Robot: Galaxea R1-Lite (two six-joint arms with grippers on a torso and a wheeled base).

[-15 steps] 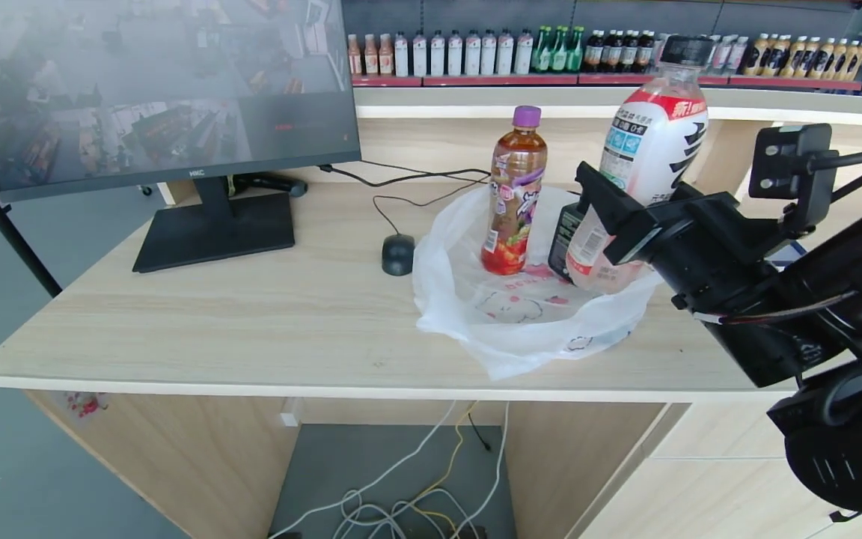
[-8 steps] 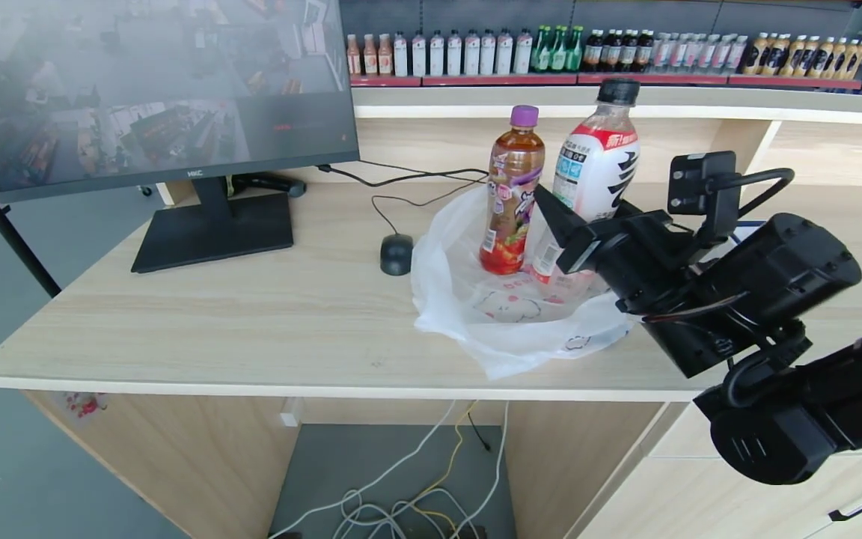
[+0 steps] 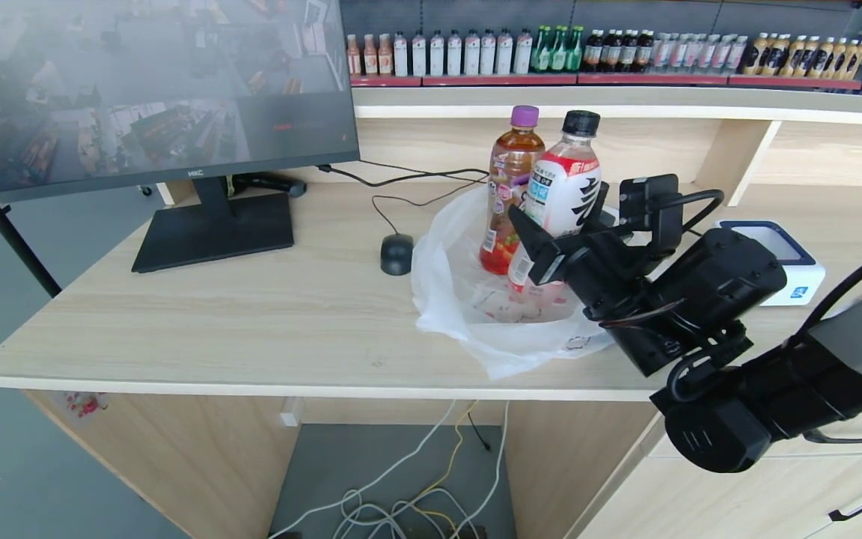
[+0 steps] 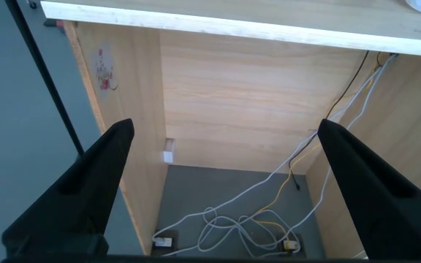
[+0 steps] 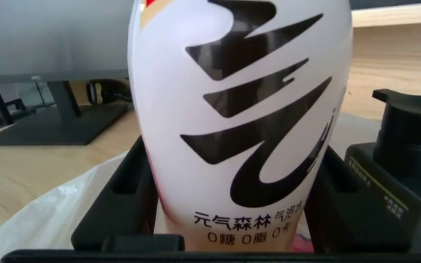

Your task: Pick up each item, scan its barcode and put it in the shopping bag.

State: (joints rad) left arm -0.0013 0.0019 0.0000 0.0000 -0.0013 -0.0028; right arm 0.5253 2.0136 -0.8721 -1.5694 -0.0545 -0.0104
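Over the crumpled white plastic shopping bag (image 3: 476,329), the right gripper (image 3: 557,224), jaws pinching the white-labelled, black-capped drink bottle (image 3: 562,187), has lowered it in beside the purple-capped amber tea bottle (image 3: 509,187), so release looks next; the left gripper (image 4: 225,128) hangs below the pale wooden tabletop (image 4: 196,14), jaws spread

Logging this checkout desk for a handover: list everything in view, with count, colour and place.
Desk: one, light wood, centre.
Monitor: one, black, desk's left rear.
Mouse: one, black, left of the bag.
Shopping bag: one, white, open on the desk.
Tea bottle: one, amber, purple cap, upright in the bag.
White bottle: one, black cap, in the bag beside the tea bottle.
Scanner: one, white and blue, right of the bag.
Shelf bottles: one row, mixed colours, far wall.
Cables: several, white and yellow, under the desk.
Left gripper: black, open, low before the desk front.
Right gripper: black, shut on the white bottle.
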